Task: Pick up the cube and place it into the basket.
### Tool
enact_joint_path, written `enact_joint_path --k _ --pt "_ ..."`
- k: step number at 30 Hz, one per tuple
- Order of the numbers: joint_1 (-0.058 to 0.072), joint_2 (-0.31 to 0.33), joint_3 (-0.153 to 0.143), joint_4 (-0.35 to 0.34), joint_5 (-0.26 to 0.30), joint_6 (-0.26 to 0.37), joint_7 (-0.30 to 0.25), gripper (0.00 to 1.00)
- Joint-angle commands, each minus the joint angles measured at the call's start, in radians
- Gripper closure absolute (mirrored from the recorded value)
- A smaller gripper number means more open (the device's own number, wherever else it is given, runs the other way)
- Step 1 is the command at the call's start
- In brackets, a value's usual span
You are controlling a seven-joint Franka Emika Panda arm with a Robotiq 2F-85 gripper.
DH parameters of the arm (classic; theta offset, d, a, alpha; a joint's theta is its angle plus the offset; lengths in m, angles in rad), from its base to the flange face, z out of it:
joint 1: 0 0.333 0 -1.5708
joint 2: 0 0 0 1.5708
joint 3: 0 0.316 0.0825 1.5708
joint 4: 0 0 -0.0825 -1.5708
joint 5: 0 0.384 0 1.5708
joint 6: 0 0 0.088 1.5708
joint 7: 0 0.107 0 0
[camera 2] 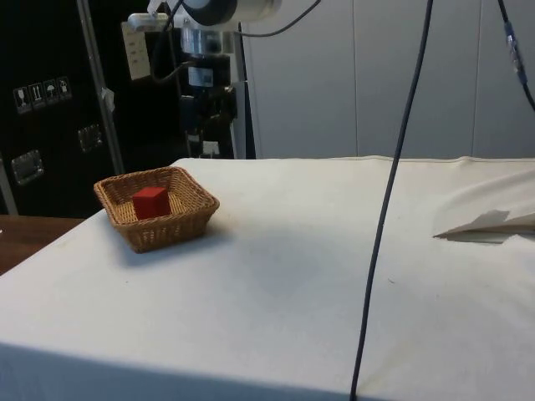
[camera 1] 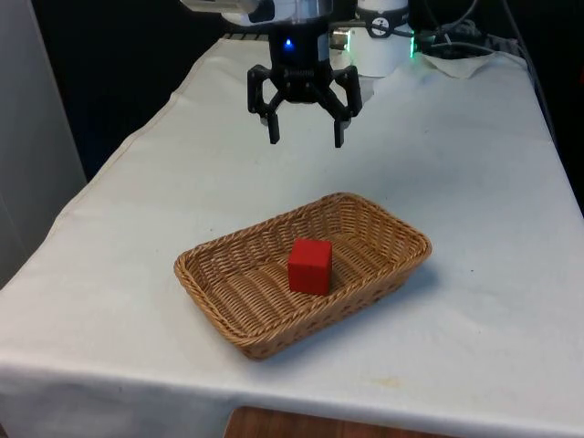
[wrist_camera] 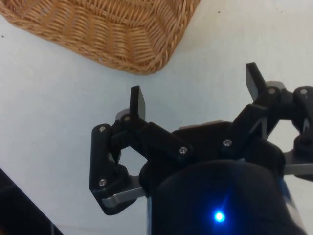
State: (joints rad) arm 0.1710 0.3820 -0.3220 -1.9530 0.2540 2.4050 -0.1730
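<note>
A red cube [camera 1: 310,265] rests inside the wicker basket [camera 1: 383,270], near its middle; the side view has the cube [camera 2: 151,201] in the basket [camera 2: 185,219] too. My gripper [camera 1: 305,138] hangs open and empty well above the cloth, behind the basket's far corner. In the wrist view my gripper [wrist_camera: 195,95] has its fingers [wrist_camera: 139,104] spread wide over bare cloth, with a corner of the basket [wrist_camera: 122,34] just beyond them. From the side, the gripper [camera 2: 207,150] is up behind the basket.
White cloth covers the table [camera 1: 474,164], with wide room behind and beside the basket. A crumpled fold of cloth [camera 2: 493,224] lies at the side view's right. A dark cable [camera 2: 393,192] hangs across the side view.
</note>
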Motion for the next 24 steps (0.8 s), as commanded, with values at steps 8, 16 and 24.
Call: enact_joint_path --k 8,16,24 --pt "0.008 -0.054 0.002 -0.083 -0.001 0.054 -0.016 0.0" --pt "0.012 -0.099 0.001 -0.144 -0.004 0.076 -0.033 0.0" --pt "0.014 -0.153 -0.001 -0.196 -0.012 0.072 -0.058 0.0"
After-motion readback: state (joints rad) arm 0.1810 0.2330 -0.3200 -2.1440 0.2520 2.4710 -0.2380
